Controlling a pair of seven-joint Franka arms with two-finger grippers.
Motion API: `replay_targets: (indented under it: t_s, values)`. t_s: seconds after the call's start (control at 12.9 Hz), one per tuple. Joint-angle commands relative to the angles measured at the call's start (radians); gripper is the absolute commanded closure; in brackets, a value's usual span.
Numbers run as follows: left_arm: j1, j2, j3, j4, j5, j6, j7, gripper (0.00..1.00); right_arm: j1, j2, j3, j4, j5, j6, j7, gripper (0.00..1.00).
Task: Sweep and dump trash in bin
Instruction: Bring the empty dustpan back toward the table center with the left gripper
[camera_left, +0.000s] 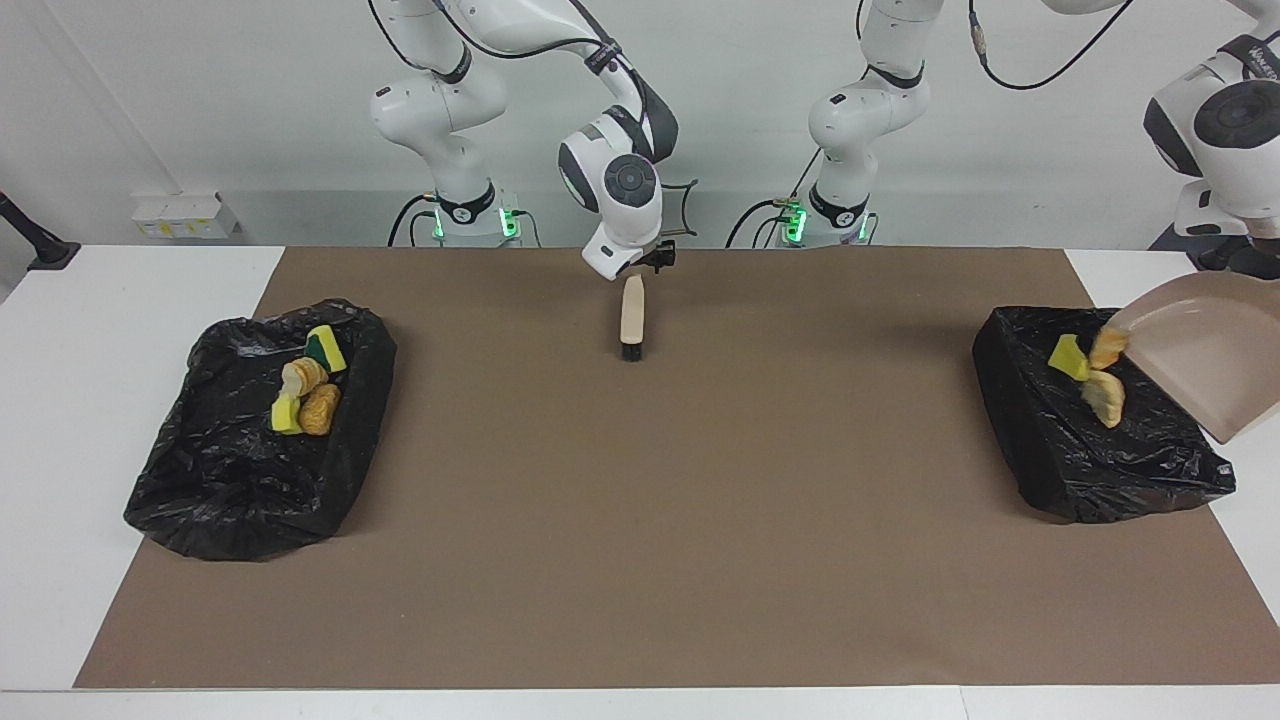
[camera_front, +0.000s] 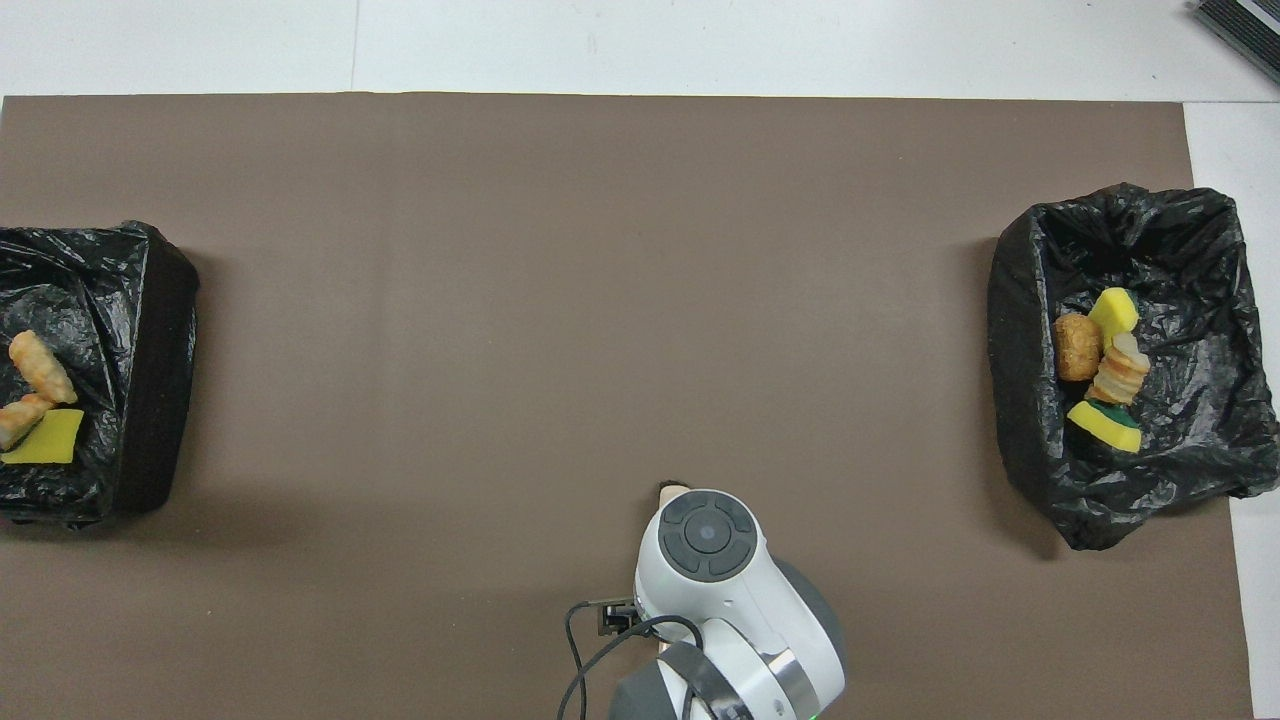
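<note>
At the left arm's end of the worktop (camera_left: 60, 330), the left end effector (camera_left: 1232, 258) is clenched on the beige dustpan (camera_left: 1200, 350), which is tilted steeply over a black-lined bin (camera_left: 1050, 450). Three trash bits (camera_left: 1066, 356) are at the dustpan's lower lip, inside the bin opening. The right end effector (camera_left: 652, 258) hovers just above the handle end of the brush (camera_left: 632, 318), which lies on the brown mat (camera_left: 640, 520). Whether it is released or clenched cannot be determined. A second bin (camera_left: 200, 500) at the right arm's end holds four more trash bits.

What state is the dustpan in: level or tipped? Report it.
Tipped. The dustpan slants steeply over the bin, and three bits of trash are sliding off it.
</note>
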Motion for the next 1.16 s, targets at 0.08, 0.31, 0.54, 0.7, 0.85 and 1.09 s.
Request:
replay_targets:
  t_s: [0.08,0.31,0.54,0.7,0.85,1.09]
  values:
    - [-0.070,-0.034,0.005,0.003,0.158,-0.097,-0.038,1.00,-0.106,0.008,0.001,0.130,-0.104,-0.013,-0.008,0.00]
    - [-0.145,-0.048,-0.002,0.009,0.189,-0.197,-0.038,1.00,-0.166,-0.015,-0.001,0.207,-0.254,-0.016,-0.005,0.00]
    - [-0.200,-0.046,-0.005,0.013,0.169,-0.226,-0.048,1.00,-0.229,-0.023,-0.001,0.291,-0.362,-0.033,-0.008,0.00]
    - [-0.225,-0.040,-0.009,0.023,0.000,-0.251,-0.112,1.00,-0.254,-0.042,-0.002,0.340,-0.405,-0.065,-0.010,0.00]
    - [-0.233,-0.034,-0.009,0.028,-0.220,-0.262,-0.137,1.00,-0.306,-0.076,-0.001,0.394,-0.399,-0.120,-0.011,0.00]
    - [-0.332,-0.026,-0.011,0.026,-0.435,-0.344,-0.368,1.00,-0.375,-0.133,-0.007,0.456,-0.385,-0.223,-0.043,0.00]
